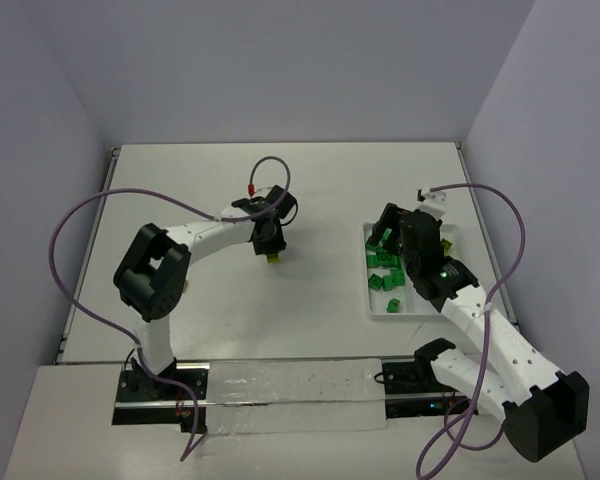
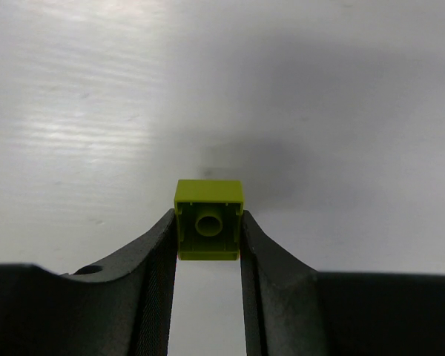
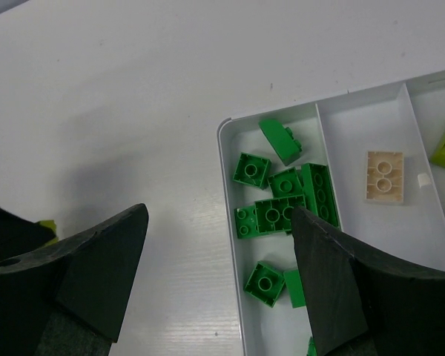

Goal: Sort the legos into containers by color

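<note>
Your tray (image 3: 356, 126) holds green bricks (image 3: 280, 210) in one compartment and a peach brick (image 3: 384, 176) in the next. Your left claw (image 2: 208, 237) is clamped on a yellow-green brick (image 2: 209, 199); your right claw (image 3: 219, 211) gapes wide, empty.

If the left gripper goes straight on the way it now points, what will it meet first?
Probably the white table: the left gripper, shut on a yellow-green lego, points at it with nothing visible between.
</note>
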You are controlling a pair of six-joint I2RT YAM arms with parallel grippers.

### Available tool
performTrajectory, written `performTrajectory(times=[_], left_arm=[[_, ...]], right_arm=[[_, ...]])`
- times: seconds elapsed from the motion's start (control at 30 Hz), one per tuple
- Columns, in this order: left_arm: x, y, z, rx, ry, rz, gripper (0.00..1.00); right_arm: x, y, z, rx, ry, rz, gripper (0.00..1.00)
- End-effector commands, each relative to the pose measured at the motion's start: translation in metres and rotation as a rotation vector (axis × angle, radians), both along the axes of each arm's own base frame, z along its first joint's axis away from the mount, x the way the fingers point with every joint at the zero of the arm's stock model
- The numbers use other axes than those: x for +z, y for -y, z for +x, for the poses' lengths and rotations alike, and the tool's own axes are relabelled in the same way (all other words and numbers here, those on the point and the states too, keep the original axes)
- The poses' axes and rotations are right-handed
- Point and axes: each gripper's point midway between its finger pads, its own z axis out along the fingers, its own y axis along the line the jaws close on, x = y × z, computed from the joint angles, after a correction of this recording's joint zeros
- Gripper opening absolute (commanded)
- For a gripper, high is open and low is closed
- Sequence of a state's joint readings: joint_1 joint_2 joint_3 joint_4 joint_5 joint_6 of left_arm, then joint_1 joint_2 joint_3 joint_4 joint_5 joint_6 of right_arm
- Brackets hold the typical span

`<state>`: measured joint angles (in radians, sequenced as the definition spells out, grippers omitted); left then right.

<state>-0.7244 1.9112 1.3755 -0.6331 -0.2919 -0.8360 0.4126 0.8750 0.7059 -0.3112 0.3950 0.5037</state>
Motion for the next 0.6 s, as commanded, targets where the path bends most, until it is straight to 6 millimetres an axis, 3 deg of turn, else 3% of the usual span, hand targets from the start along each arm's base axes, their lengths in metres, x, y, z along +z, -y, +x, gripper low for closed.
performTrajectory(times=[0.0, 0.03, 0.13, 0.23, 0.3, 0.37, 0.47, 0.57], left_arm=[[-0.011, 0.034, 0.003, -0.036, -0.001, 0.003, 0.10], [-0.015, 0.038, 0.002, -0.044, -0.005, 0.004, 0.12], [-0.024, 0.046, -0.002, -0.064, -0.035, -0.001, 0.38], [-0.020, 0.049, -0.003, -0.077, -0.034, -0.012, 0.61], [-0.007, 0.050, -0.001, -0.081, -0.009, -0.028, 0.78], [0.013, 0.044, 0.003, -0.068, 0.030, -0.017, 0.84], [0.046, 0.026, 0.012, -0.027, 0.098, -0.017, 0.84], [0.081, -0.006, 0.026, 0.034, 0.146, -0.062, 0.84]], right_arm=[[-0.002, 0.011, -0.010, -0.033, 0.003, -0.015, 0.85], [-0.003, 0.011, -0.012, -0.034, 0.002, -0.014, 0.85], [-0.006, 0.014, -0.016, -0.040, -0.011, -0.017, 0.85], [-0.007, 0.012, -0.018, -0.030, -0.028, -0.021, 0.85], [-0.006, 0.009, -0.018, -0.017, -0.028, -0.009, 0.85], [-0.005, -0.002, -0.018, 0.032, -0.023, 0.025, 0.85], [-0.009, -0.016, -0.019, 0.088, -0.029, 0.051, 0.85], [-0.012, -0.054, -0.019, 0.185, -0.046, 0.073, 0.85]])
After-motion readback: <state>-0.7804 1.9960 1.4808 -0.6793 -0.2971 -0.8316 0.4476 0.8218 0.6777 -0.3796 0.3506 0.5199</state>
